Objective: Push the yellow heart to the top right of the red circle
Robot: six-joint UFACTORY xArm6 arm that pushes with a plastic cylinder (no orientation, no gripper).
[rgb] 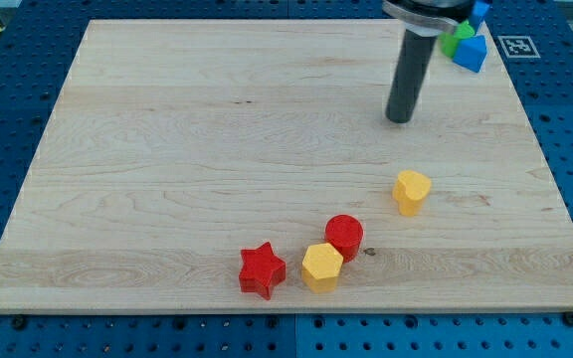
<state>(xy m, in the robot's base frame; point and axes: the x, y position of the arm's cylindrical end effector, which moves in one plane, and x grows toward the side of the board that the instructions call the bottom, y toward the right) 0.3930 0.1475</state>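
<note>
The yellow heart (412, 191) lies right of the board's middle, toward the view's bottom. The red circle (344, 236) lies to its lower left, with a clear gap between them. My tip (400, 118) is above the yellow heart in the view, a little to its left, and apart from it. The rod rises to the view's top edge.
A yellow hexagon (322, 267) touches the red circle at its lower left. A red star (262, 270) lies left of the hexagon. A blue block (471, 53) and a green block (454, 40) sit at the board's top right corner, partly behind the rod's mount.
</note>
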